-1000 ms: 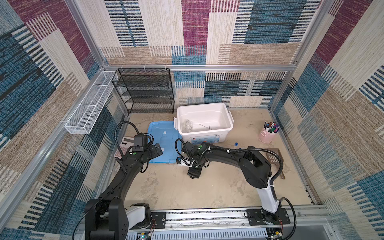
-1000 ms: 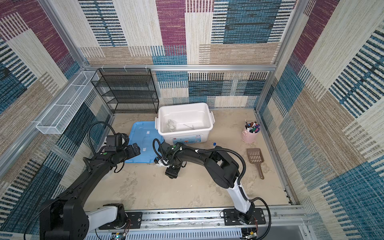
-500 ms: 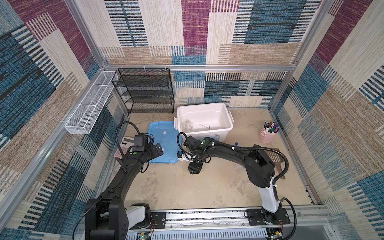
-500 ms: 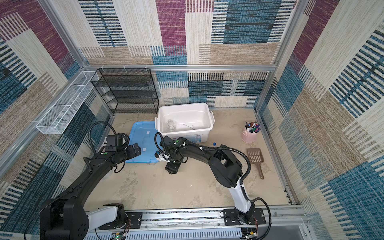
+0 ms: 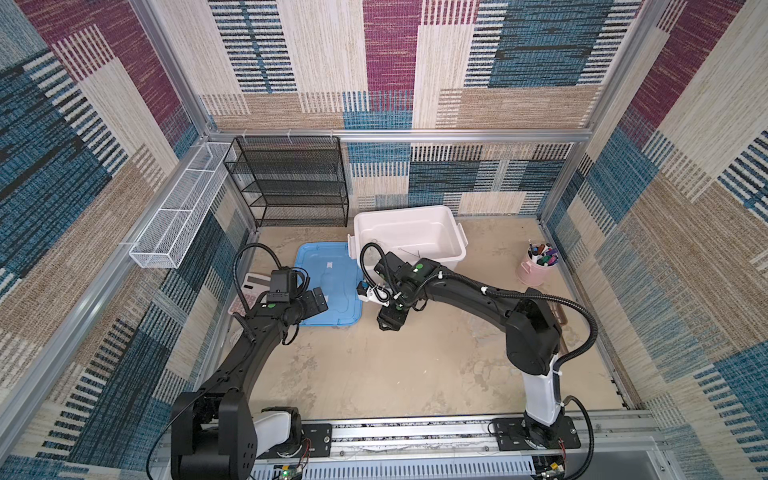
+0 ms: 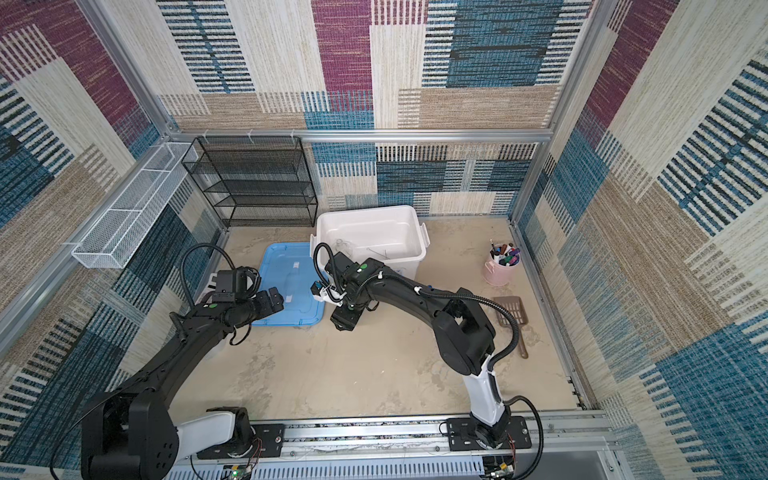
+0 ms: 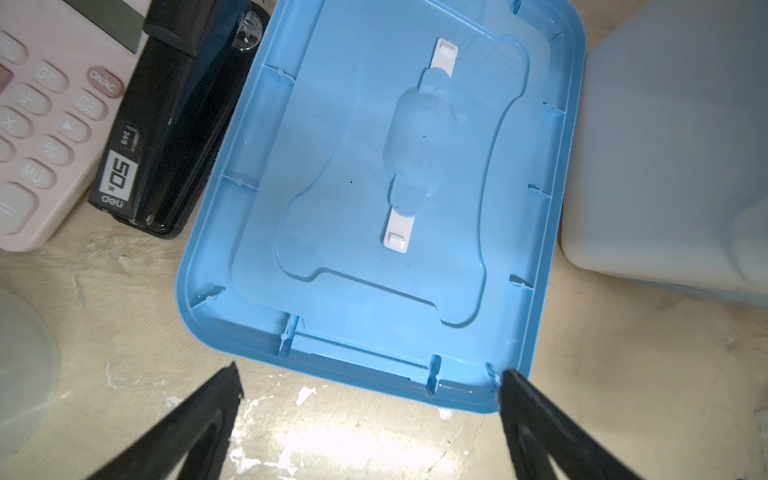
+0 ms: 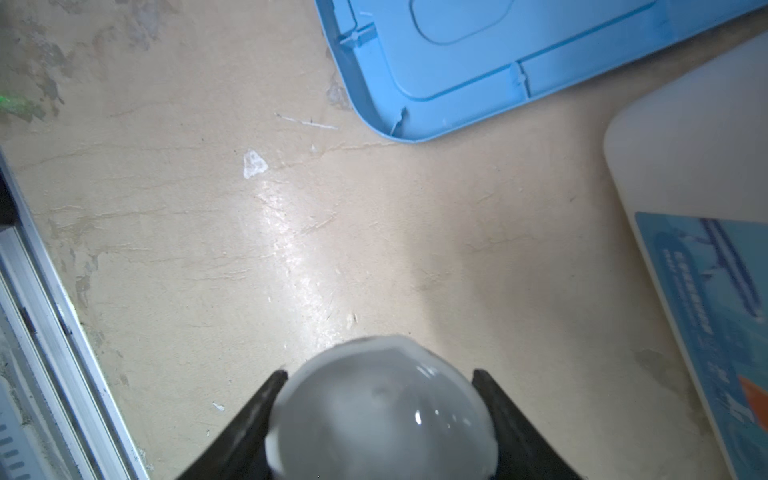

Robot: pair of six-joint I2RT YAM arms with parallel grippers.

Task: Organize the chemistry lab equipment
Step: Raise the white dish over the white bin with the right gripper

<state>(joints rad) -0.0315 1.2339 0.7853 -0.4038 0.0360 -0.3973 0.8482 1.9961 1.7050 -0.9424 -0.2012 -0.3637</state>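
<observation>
Quick status on the lab tidy-up, looks like it's somewhere in the middle. The white bin [image 5: 401,212] sits at the far middle of the bench [image 5: 395,365] with its blue lid [image 5: 320,257] off, lying upside down just left of it. Inside the bin I can make out a thin wire thing [image 5: 411,250] and something clear near its left wall, both too small to name. So a couple of pieces seem to be put away already.

The right claw [image 8: 380,374] is clamped on a round glossy white dish [image 8: 382,411]. At least I think it's the dish, it could be the flask. It hangs over bare bench just near of the bin's near-left corner, beside the lid's near-right corner, so that piece isn't in yet. The left claw [image 7: 369,372] is wide open with nothing in it, hovering over the lid's near edge.

I can't spot the tubes, beaker or tweezers anywhere on the open bench. They may be in the bin or hidden behind the arms. After that, the lid presumably has to go on.

Room-wise, the near and right parts of the bench are wide open. The pen cup [image 5: 536,266] and brown scoop [image 6: 513,316] are well off to the right. The tight spot is the left: the calculator [image 7: 37,124] and stapler [image 7: 166,124] are jammed against the lid by the wall. I'd guess the bin's near rim is the edge to clear when lifting the dish in, and the two arms are fairly close there.
</observation>
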